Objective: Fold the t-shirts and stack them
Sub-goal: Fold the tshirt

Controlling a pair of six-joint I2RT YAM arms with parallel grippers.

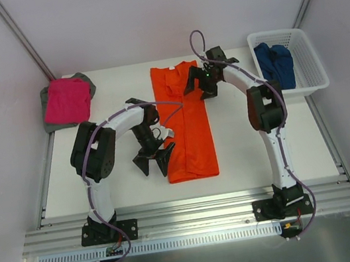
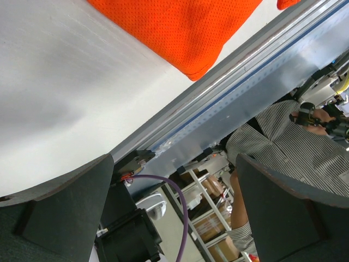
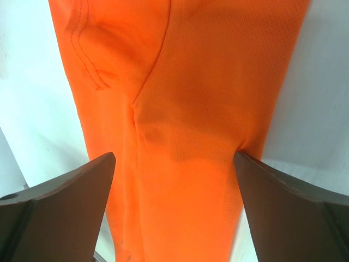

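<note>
Across the middle of the table (image 1: 250, 138) lies the orange t-shirt (image 1: 186, 126), narrowed to a long strip with its collar end far from the arm bases and its hem end toward them. Well to the right of the orange t-shirt's collar end stands the basket (image 1: 310, 75), with the dark blue t-shirt (image 1: 276, 63) crumpled inside. Well to the left of that same end, the magenta t-shirt (image 1: 66, 101) sits folded on the grey t-shirt (image 1: 48, 118).

The right gripper (image 1: 199, 85) hangs over the orange t-shirt's collar end, jaws spread wide and holding nothing; its wrist view shows a sleeve seam and overlapped layers between the fingers. The left gripper (image 1: 155, 162) is just beside the strip's left edge near the hem, also spread and empty, and its wrist view catches only a corner of the cloth.

The likely trouble lies in the next pinch. The mesh is layered, so if the right jaws close shallowly they may take only the top layer and peel the strip open as it lifts. The left gripper stands off the cloth; if it closes where it is it would catch bare table, or at best a thin edge that slips. One end gripped and the other not would drag the strip askew, leaving a crooked fold that stacks badly on the pile.
</note>
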